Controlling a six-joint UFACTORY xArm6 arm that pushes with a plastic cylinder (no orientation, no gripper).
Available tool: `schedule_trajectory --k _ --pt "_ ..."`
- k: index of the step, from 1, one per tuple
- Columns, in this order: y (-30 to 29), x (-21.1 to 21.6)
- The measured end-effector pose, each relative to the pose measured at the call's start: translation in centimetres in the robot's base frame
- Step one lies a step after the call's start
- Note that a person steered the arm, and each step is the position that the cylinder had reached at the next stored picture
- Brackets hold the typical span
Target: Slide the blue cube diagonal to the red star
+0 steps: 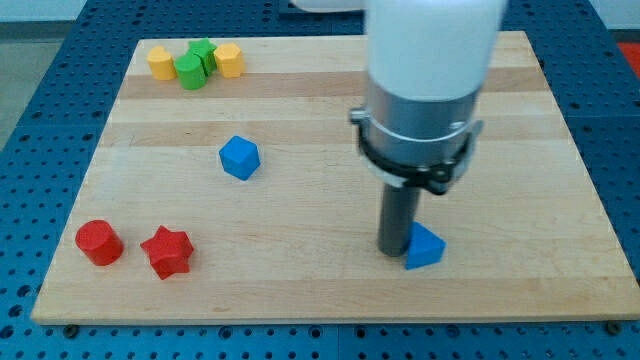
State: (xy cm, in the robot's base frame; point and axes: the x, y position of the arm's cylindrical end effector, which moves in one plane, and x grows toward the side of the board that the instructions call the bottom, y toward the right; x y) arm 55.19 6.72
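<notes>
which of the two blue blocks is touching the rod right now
The blue block at the view's lower right, against my tip. The blue cube sits apart, left of centre.

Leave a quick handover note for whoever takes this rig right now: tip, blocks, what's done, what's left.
My tip is down on the board, right against the view's left side of the blue triangular block, which is not the target.
The blue cube sits alone left of centre, far from the tip.
The red star is near the view's bottom-left, beside the red cylinder.
Yellow and green blocks are clustered at the top-left, out of the way.
Done: apparently nothing; the cube is well apart from the star.
Left: get behind the cube and slide it to a spot diagonal to the star.
</notes>
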Motion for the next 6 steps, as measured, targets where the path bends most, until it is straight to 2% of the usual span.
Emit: schedule_trajectory --k 1,2,3,4,5,6 --pt "-4.6 0.0" --pt "-12.6 -2.4" --pt "-18.1 -6.6" --pt "-23.0 -6.7" --pt "-25.6 -9.9" --pt "-23.8 -14.1"
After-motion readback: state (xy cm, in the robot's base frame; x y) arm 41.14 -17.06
